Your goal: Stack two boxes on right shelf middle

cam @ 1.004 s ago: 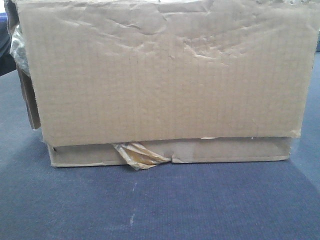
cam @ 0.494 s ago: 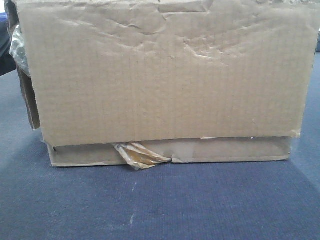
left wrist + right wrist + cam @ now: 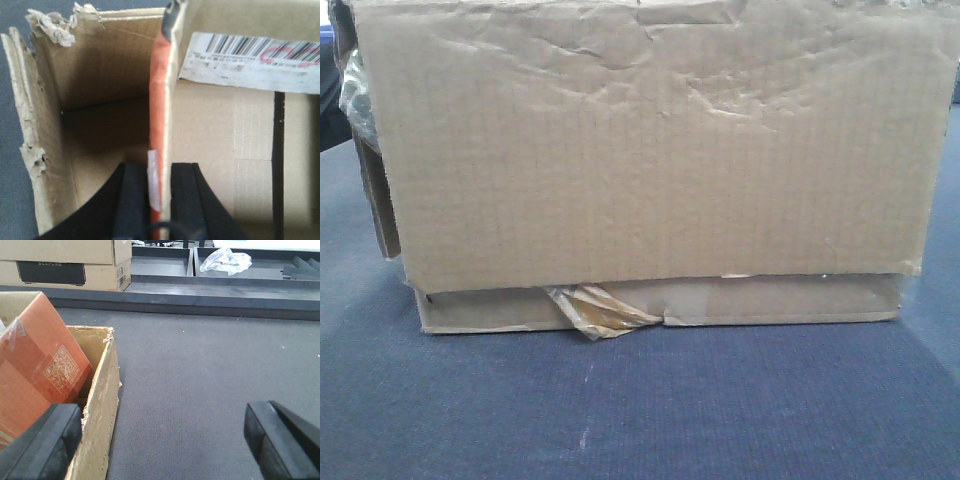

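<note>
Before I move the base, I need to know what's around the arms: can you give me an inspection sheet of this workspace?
Surface: blue-grey textured mat.
Job's things: open box with creased flap hanging over its front, tape peeling; shelf not in view.
Also the job's: orange carton tilted inside that torn-rimmed box.
Hands: left hand shut on the orange carton's edge; right hand open above the mat.
Cables: nothing seen.
Surroundings: stacked cartons, plastic bag in dark trays.
</note>
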Robot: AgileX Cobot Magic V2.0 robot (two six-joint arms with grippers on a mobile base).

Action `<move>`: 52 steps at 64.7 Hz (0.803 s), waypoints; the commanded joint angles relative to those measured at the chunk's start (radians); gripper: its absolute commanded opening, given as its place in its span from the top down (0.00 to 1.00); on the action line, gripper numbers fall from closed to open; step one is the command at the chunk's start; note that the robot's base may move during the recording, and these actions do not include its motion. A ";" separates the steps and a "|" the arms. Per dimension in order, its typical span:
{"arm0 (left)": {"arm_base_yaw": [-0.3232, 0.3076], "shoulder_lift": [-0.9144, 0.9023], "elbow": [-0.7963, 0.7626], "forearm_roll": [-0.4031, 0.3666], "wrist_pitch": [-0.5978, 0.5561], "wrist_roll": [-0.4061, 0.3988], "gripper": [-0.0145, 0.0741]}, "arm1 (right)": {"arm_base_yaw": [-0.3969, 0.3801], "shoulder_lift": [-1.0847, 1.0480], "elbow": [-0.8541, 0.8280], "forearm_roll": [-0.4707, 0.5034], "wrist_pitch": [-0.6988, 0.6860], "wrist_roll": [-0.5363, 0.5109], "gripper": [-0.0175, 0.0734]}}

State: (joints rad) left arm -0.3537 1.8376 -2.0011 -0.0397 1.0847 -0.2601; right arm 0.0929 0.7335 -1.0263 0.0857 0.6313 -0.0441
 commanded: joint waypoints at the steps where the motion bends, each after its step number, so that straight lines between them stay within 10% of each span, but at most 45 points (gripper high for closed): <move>1: -0.005 -0.007 -0.008 0.000 -0.004 -0.012 0.94 | 0.001 0.005 -0.008 -0.001 -0.011 -0.001 0.19; 12: -0.005 -0.010 -0.008 -0.002 -0.003 -0.012 0.67 | 0.001 0.005 -0.008 -0.001 -0.011 -0.001 0.19; 23: -0.005 -0.041 -0.008 -0.025 -0.014 -0.012 0.13 | 0.001 0.005 -0.008 -0.001 -0.009 -0.001 0.19; 52: 0.012 -0.264 -0.008 0.135 0.061 0.057 0.26 | 0.002 0.035 -0.028 -0.001 0.003 -0.001 0.19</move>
State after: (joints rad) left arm -0.3537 1.6092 -2.0029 0.0641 1.1051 -0.2321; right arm 0.0929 0.7452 -1.0324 0.0857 0.6432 -0.0441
